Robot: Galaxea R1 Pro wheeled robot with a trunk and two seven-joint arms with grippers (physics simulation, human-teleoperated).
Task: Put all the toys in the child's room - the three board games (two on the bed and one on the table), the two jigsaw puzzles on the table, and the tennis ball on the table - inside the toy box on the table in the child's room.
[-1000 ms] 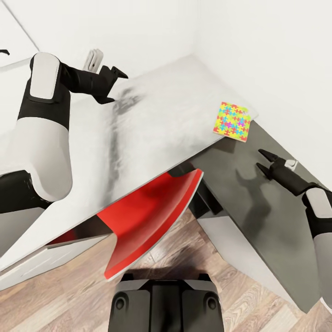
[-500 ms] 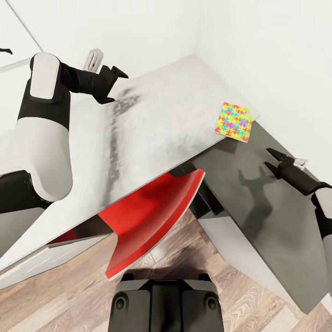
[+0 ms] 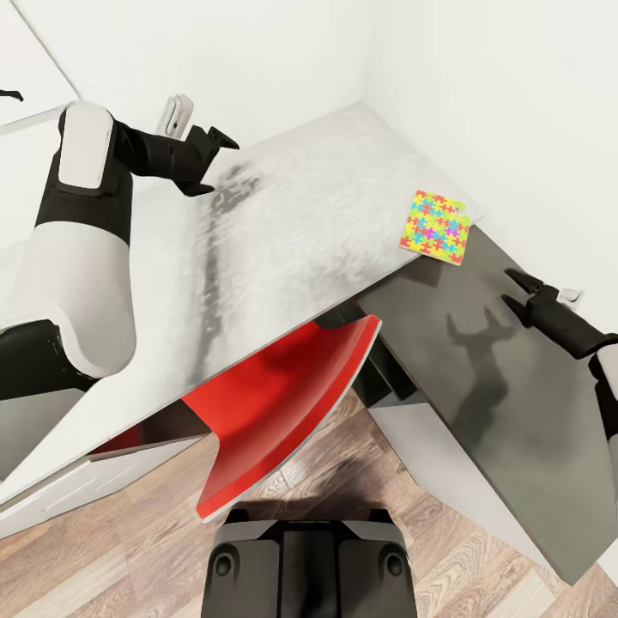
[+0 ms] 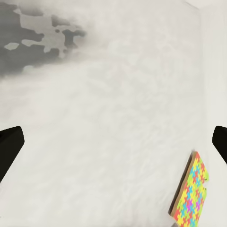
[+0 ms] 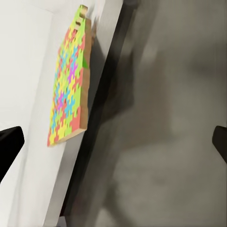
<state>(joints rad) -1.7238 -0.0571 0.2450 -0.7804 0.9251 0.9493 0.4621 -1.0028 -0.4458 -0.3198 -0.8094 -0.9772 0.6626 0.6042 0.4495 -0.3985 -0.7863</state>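
Multicoloured jigsaw puzzle (image 3: 435, 227) lies at table (image 3: 283, 232) edge (flat).

1. The red chair (image 3: 283, 403) is partly hidden under the light grey table (image 3: 283, 232).
2. The jigsaw puzzle (image 4: 191, 194) is cut off by the left wrist picture's edge.
3. The right arm is cut off at the head picture's right edge.
4. The right wrist picture is blurred, but the dark wing's (image 5: 165, 142) surface can be made out.
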